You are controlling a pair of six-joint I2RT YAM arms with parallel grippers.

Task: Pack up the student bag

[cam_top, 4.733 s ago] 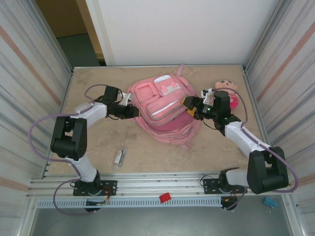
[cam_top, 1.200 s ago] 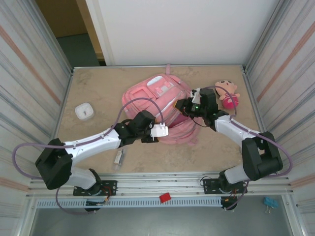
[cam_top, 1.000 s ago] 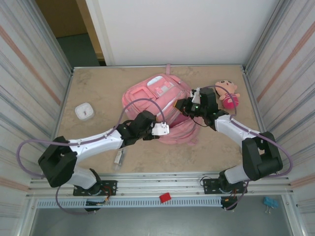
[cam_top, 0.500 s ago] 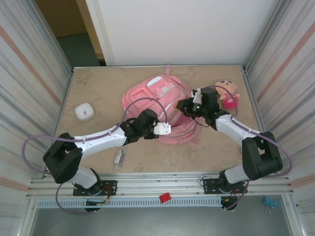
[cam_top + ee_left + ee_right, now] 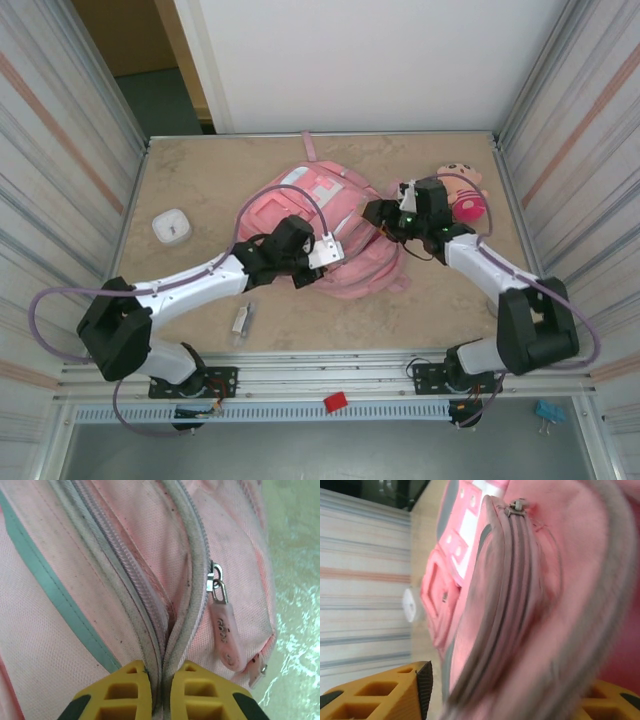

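Left wrist view: the left end effector is pressed together on the zip seam of the student bag, which lies mid-worktop. The right end effector stands spread astride a fold. If pulled, that thin pinch could slip off the seam and drop the bag.

Doll: pink dress, lying far right on the table.
White box: left side.
Small tube: possibly a pen, near edge.
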